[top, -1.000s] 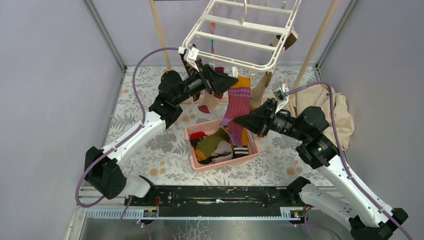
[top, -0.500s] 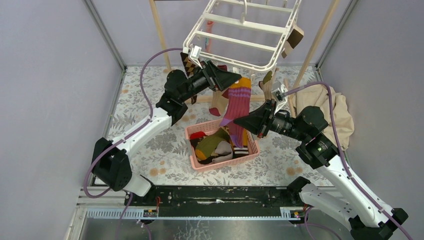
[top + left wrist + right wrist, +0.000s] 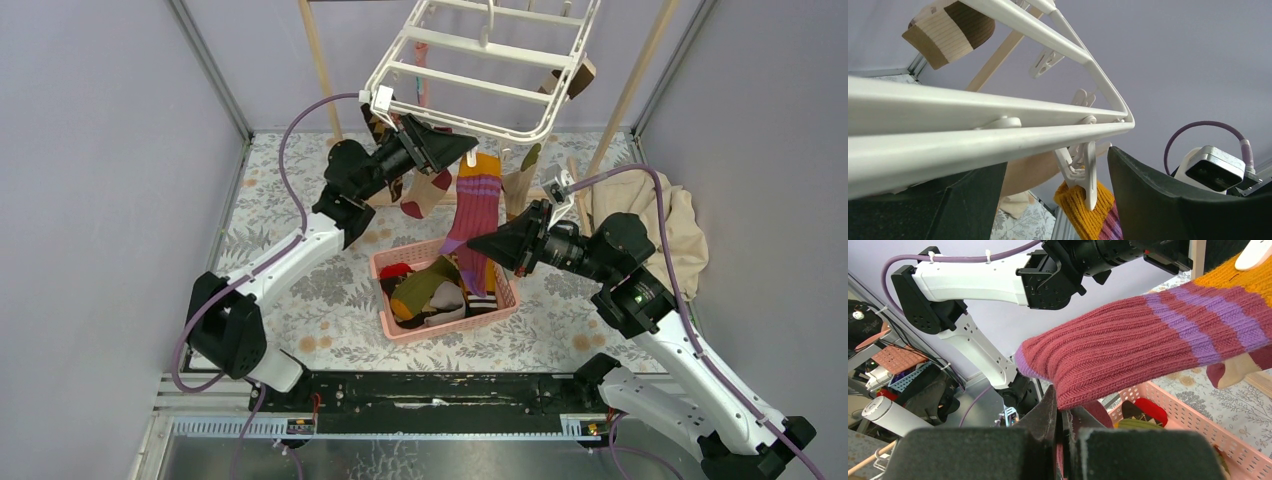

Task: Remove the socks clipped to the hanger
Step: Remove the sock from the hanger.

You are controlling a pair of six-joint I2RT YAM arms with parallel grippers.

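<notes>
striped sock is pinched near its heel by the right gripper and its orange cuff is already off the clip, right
No: the orange cuff is gripped by a white clip on the hanger, as the left wrist view shows. The right gripper is indeed shut on the striped sock near its heel.

— What sort of place was it?

— A robotics lab: a test cell, not a home. Plain lilac panels (image 3: 100, 200) in metal framing (image 3: 210, 70) closed in the floral-covered worktop (image 3: 300, 310) to the left, right and back of the pink basket (image 3: 450, 328).

— And the laundry things?

— They sat among machinery. The white hanger (image 3: 470, 84) hung on a bare wooden frame (image 3: 318, 70) behind the basket. In front of it, two white arms, left (image 3: 290, 262) and right (image 3: 680, 350), trailing purple cables (image 3: 281, 160), were bolted to a black rail (image 3: 440, 388). Farther out from the basket, past the left arm's base, lay loose wires and bins (image 3: 903, 375).
</notes>
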